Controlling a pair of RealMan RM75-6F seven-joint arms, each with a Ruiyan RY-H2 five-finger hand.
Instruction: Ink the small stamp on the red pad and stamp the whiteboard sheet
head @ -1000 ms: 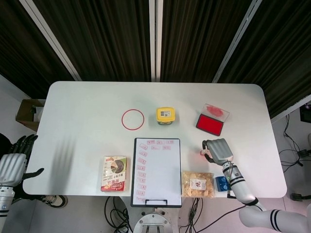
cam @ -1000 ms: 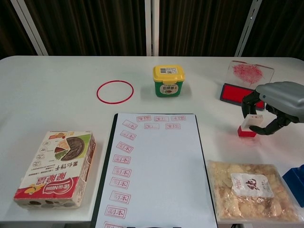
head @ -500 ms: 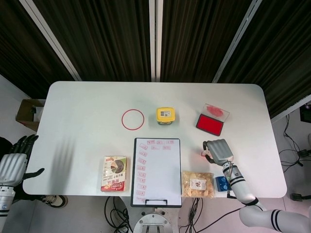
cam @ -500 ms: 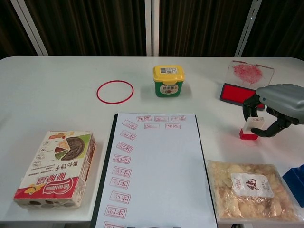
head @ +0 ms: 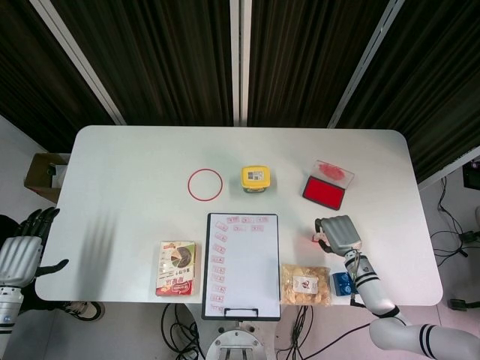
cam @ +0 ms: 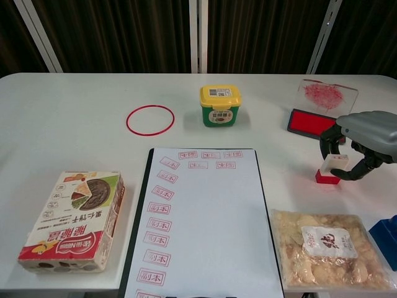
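Right hand (cam: 361,141) displaced slightly toward the right and near edge of the table over the last second, with the small stamp (cam: 330,169) carried along; fingers curled around its pale upper body, red base apparently touching or just above the tabletop. Judged as a repositioning within the pick-up step — no inking done yet, since the stamp sits near but apart from the red ink pad (cam: 312,121), which lies farther back.

Left hand (head: 21,253) off the left table edge, fingers spread, holding nothing, unchanged.

Materials and shapes:
- Stamp — small block, translucent white top over a red foot.
- Ink pad — flat red rectangle in a dark tray, clear hinged lid (cam: 327,95) standing behind it, smeared red.
- Whiteboard sheet (cam: 206,217) — smooth white rectangle, black frame, rows of red impressions along the far and left margins; centre and right still bare.
- Hand shell — grey, smooth, with dark fingers.
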